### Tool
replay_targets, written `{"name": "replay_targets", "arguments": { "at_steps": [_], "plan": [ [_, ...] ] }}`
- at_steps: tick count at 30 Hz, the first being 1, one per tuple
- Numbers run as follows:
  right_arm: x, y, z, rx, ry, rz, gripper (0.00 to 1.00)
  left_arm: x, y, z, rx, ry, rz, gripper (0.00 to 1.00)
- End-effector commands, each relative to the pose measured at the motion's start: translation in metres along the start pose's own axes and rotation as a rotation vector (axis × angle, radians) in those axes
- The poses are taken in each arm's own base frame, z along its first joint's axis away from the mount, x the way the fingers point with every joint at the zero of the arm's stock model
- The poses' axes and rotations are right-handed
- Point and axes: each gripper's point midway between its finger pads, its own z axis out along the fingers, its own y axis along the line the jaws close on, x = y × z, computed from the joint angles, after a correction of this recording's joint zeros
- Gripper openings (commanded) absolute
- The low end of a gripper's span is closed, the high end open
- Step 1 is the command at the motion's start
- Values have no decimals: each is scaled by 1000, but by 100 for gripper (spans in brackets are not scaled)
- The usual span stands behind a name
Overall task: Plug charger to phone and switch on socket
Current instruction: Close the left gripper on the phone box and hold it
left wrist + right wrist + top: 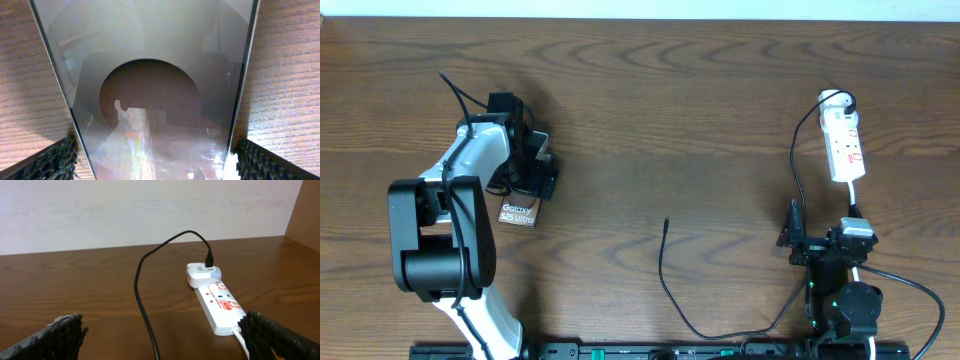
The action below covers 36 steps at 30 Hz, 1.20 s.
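Straddling the phone (160, 100), left pincer (157, 162); right pincer (165, 336) spread, facing the socket (220, 305)

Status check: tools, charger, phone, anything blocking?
Left tool straddles phone, grip unclear. Right tool open, empty, facing socket. Charger tip loose, apart from phone. No obstruction seen between them.

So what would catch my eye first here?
Probably the big white-and-black left arm bent over the dark phone at the left of the table, its jaws on either side of it. Then the thin black cable snaking to mid-table, its tip lying free, and the white power strip far right.
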Motion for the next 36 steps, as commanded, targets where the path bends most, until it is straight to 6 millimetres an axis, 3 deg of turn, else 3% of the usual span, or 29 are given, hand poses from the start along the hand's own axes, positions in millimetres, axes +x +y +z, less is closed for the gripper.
{"name": "replay_targets", "arguments": {
  "at_steps": [1,14,36],
  "plan": [
    [2,0,0,4,5,8,99,16,-3,13,11,53,0,99],
    [2,0,0,4,5,8,99,15,-3,13,9,49,1,81],
    [2,0,0,4,5,8,99,14,-3,13,8,46,1,67]
  ]
}}
